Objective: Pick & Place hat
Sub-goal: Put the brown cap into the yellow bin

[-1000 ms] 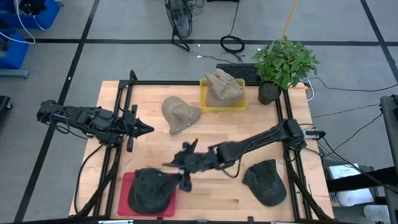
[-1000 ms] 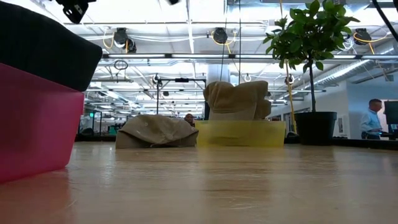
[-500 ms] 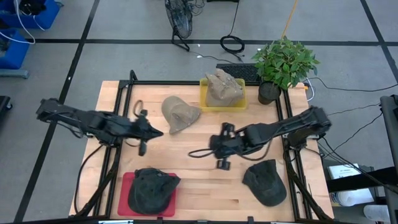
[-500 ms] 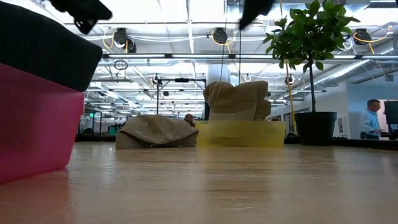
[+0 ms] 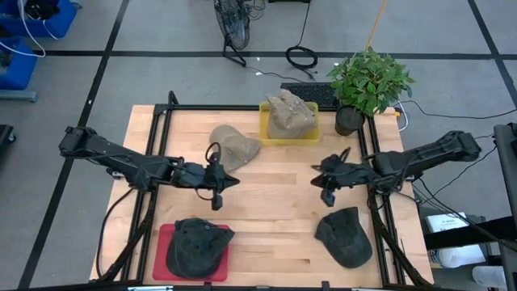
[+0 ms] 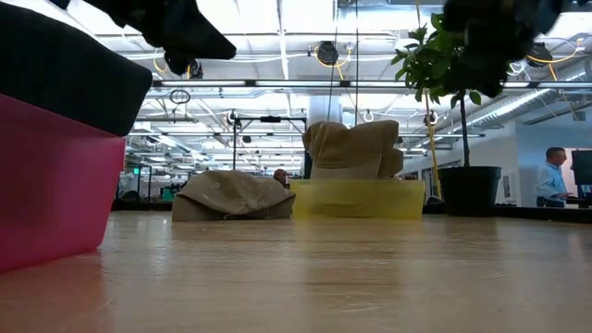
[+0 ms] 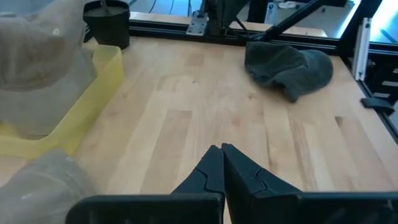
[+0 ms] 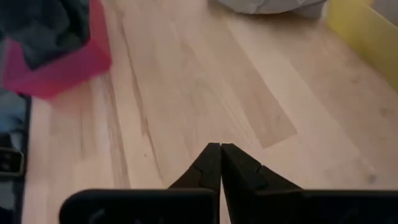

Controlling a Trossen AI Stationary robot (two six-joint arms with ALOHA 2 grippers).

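1. Lying loose on the wooden table [image 5: 275, 218], a tan hat [image 5: 234, 147] is sitting in the upper middle of the high view, just left of a yellow tray [image 5: 311, 133] that is holding a second tan hat [image 5: 289, 113].
2. Sitting in a red tray [image 5: 164, 260] at the lower left, a dark hat [image 5: 196, 245] is filling most of it, while another dark hat [image 5: 345, 234] is lying bare on the table at the lower right.
3. The left gripper [image 5: 233, 181] is hovering just below the loose tan hat, its fingers pressed together and pinching nothing.
4. The right gripper [image 5: 317, 166] is hanging at centre right, above the loose dark hat, its fingers likewise pressed together and empty.
5. A potted plant [image 5: 367, 81] is standing at the table's upper right corner.
6. A person [image 6: 555, 176] is standing far off at the right edge of the low view.
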